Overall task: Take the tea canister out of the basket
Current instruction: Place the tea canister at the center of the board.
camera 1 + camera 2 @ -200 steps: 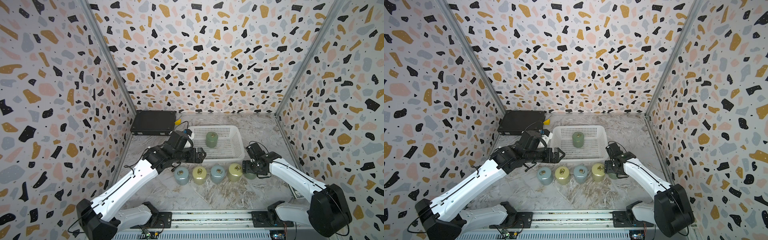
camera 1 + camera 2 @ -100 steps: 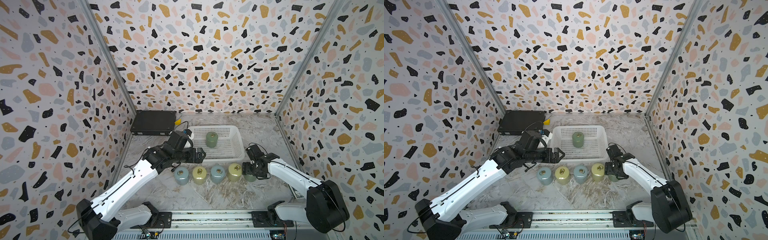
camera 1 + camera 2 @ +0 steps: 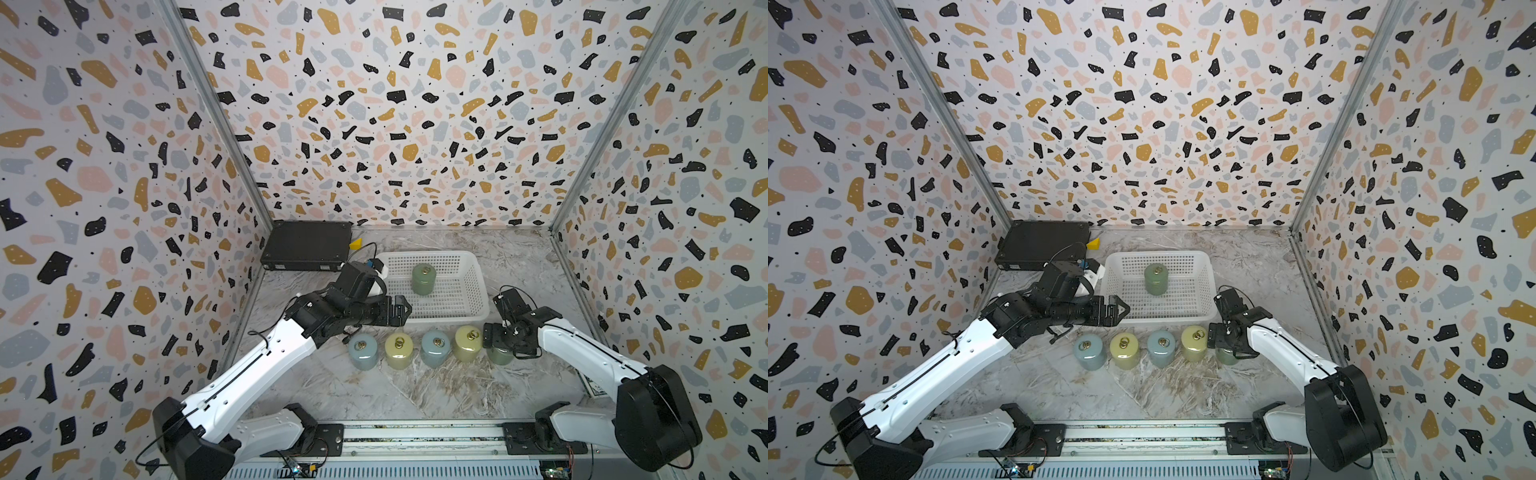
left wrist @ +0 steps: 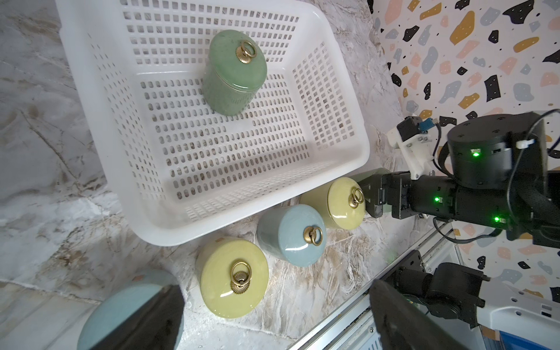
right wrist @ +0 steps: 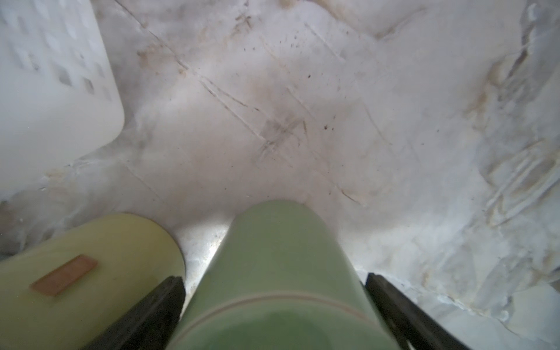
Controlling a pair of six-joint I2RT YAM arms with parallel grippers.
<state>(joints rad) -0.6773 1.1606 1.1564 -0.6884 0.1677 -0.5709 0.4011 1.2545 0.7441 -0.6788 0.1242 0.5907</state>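
Toward the near side of the worktop (image 3: 415,395), the right claw (image 5: 271,278) stands open astride a green jar (image 3: 500,358), the left claw (image 3: 402,311) gapes by the basket (image 3: 451,318), and inside that stands the tea canister (image 3: 424,279), seemingly glazed, slick, breakable: grip its body below the lid.

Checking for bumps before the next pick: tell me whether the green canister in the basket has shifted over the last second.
No. The green canister stands at the same spot in the basket, same gap to the black case.
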